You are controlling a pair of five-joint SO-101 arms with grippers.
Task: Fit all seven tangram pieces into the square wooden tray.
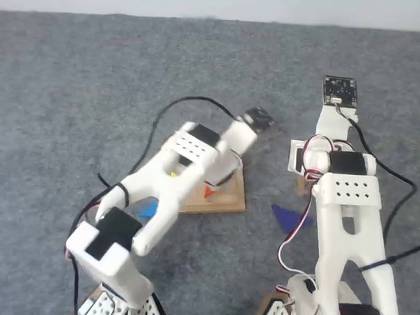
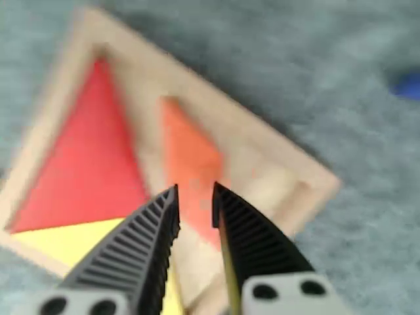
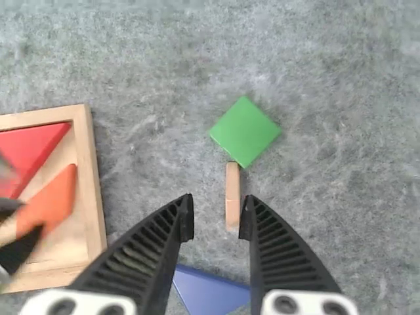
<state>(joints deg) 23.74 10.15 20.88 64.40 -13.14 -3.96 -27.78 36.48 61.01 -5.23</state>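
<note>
The square wooden tray (image 2: 314,185) holds a red triangle (image 2: 85,157), a yellow piece (image 2: 65,239) and an orange parallelogram (image 2: 190,154). My left gripper (image 2: 195,197) hovers just over the orange parallelogram, open by a narrow gap with nothing between its fingers. On the carpet to the right of the tray (image 3: 88,184) lie a green square (image 3: 245,130), a thin tan piece (image 3: 232,195) standing on edge, and a blue triangle (image 3: 210,289). My right gripper (image 3: 216,213) is open, and the tan piece's near end lies below its fingertips.
Grey carpet covers the table. In the high view the left arm (image 1: 160,190) hides most of the tray (image 1: 222,203); a blue piece (image 1: 146,210) shows under it. The blue triangle (image 1: 287,217) lies between the tray and the right arm (image 1: 347,205).
</note>
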